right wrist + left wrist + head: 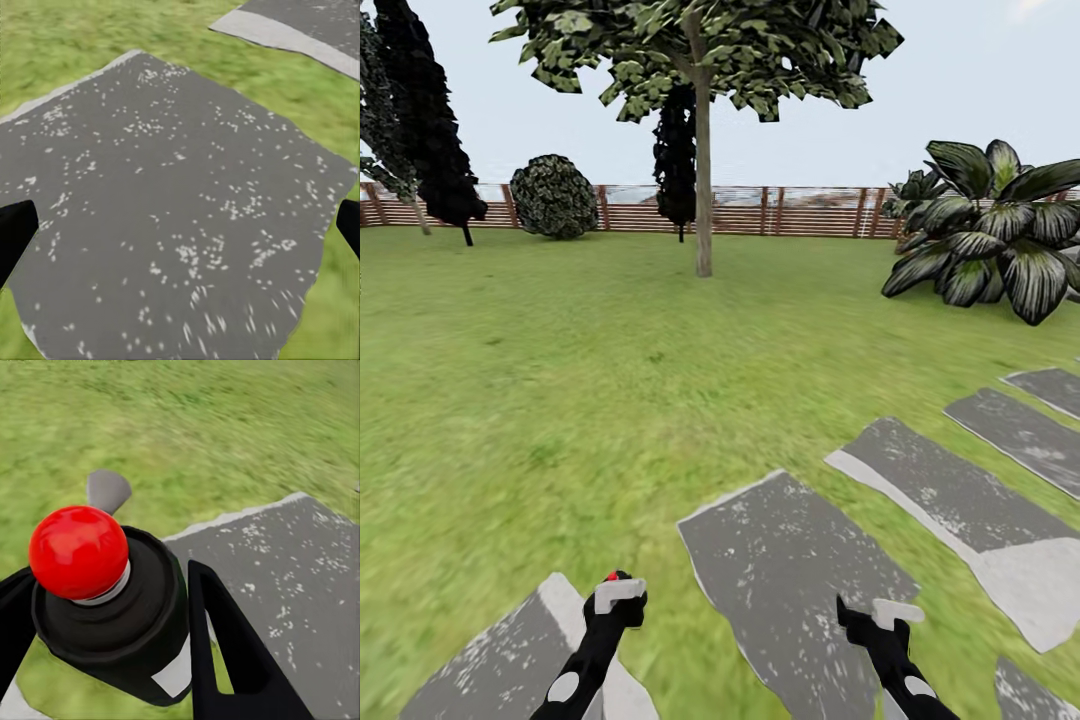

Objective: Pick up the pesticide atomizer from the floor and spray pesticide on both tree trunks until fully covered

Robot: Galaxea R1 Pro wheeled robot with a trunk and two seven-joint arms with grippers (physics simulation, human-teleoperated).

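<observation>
We count two grippers low in the head view; the left gripper [616, 592] is at about seven o'clock, and it pinches the pesticide atomizer [612, 598], a small black bottle with a red knob on top; in the left wrist view the black fingers [225, 637] press on both sides of the bottle [127, 615], which has a white label patch and a grey trigger tip poking out behind the red knob; the right gripper [870, 615] is at about five o'clock, and in the right wrist view its black fingertips [15, 236] sit far apart at the two edges, spread wide with nothing between them.

We count one tree with a bare trunk; the tree trunk [703, 180] stands at twelve o'clock, well apart from us, tall and straight with a green leafy top; dark narrow trees [425, 120] stand at about ten o'clock; one round bush [554, 196] sits by the fence at about eleven o'clock; one big plant with wide striped leaves [1000, 235] is at about two o'clock.

We count about six grey paving slabs in the head view; one slab [490, 660] lies under the left arm, a big one [790, 580] lies between the two arms, and more run off toward three o'clock; the slabs have small white flecks; the floor is green grass [560, 380] all around; a brown slatted fence [800, 210] runs along the far side under a pale sky.
</observation>
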